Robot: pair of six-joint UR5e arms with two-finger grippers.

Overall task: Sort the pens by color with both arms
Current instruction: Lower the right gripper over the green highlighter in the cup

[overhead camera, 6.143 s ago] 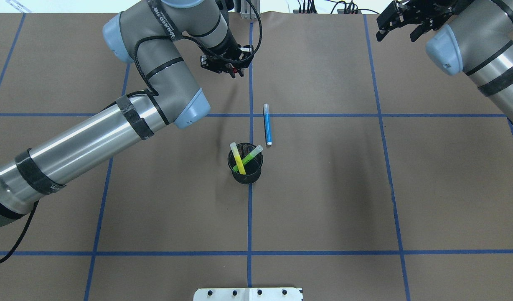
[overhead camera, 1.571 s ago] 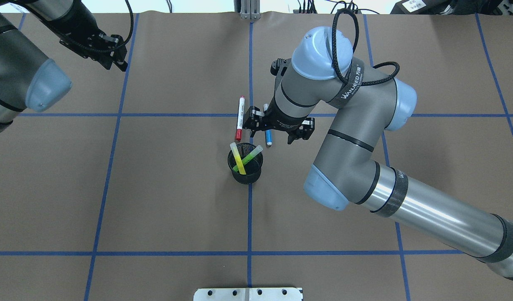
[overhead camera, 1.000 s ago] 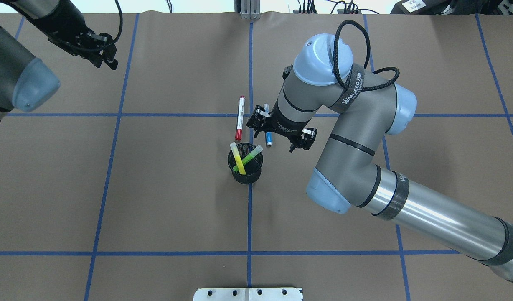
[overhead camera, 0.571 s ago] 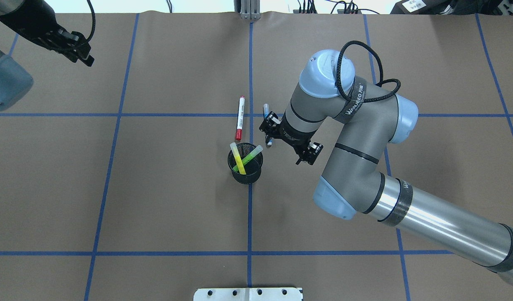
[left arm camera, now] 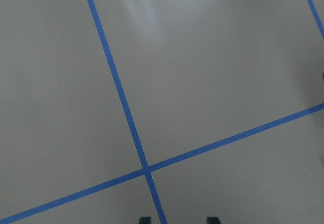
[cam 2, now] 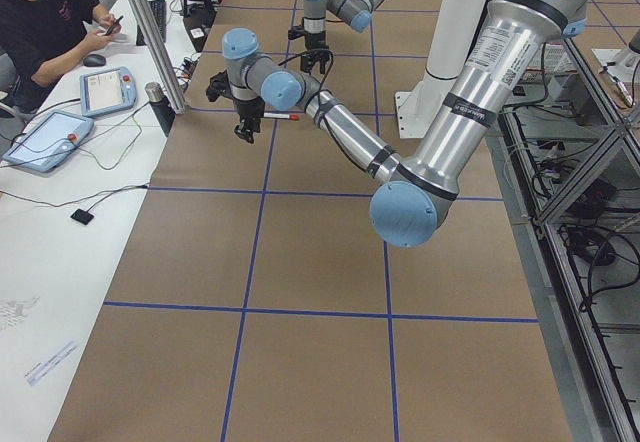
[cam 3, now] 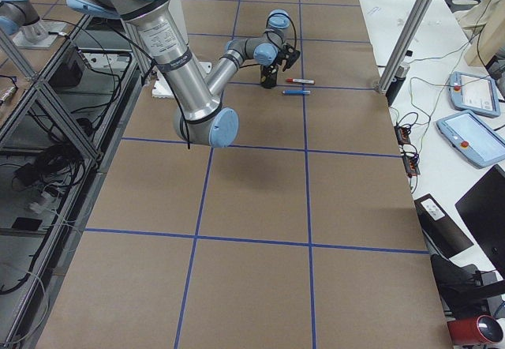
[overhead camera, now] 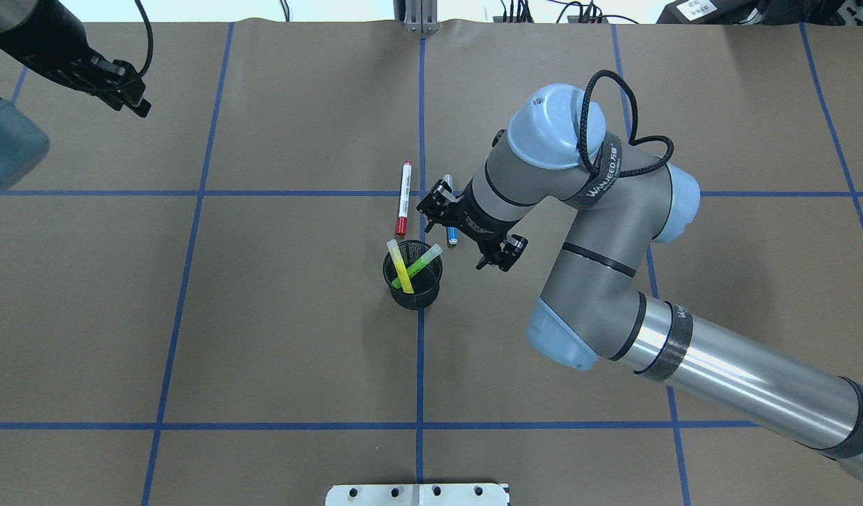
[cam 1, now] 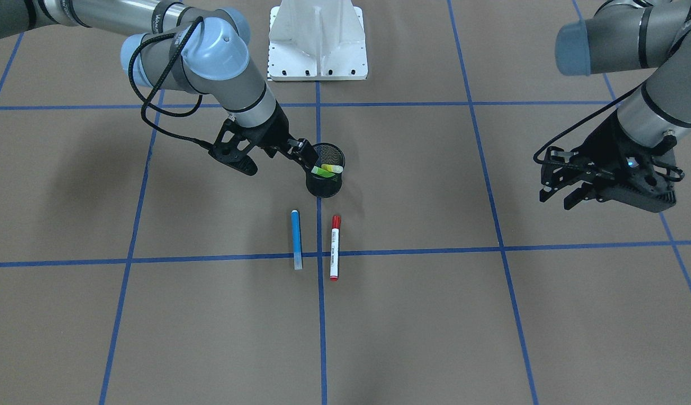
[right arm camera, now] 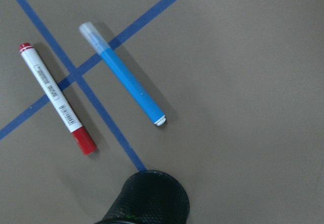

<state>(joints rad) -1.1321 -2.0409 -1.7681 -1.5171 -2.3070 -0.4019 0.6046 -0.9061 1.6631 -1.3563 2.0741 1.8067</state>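
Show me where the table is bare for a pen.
Bare: between red pen and left tool; also between mesh cup and white base plate. Crowded: around the cup, by blue pen and right tool.

A black mesh cup [overhead camera: 414, 299] stands mid-frame on brown paper [overhead camera: 284, 337] gridded with blue tape [overhead camera: 419, 365]; a white pedestal base [overhead camera: 417, 494] sits at bottom centre.

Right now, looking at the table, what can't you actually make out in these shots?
- Blue pen: overhead view, barrel mostly hidden under the right gripper.
- Yellow pen and green pen: lower ends sunk in the mesh cup, every view.
- Red pen: label print too small to read, right wrist view.
- Left gripper: left wrist view, cut off by bottom edge.
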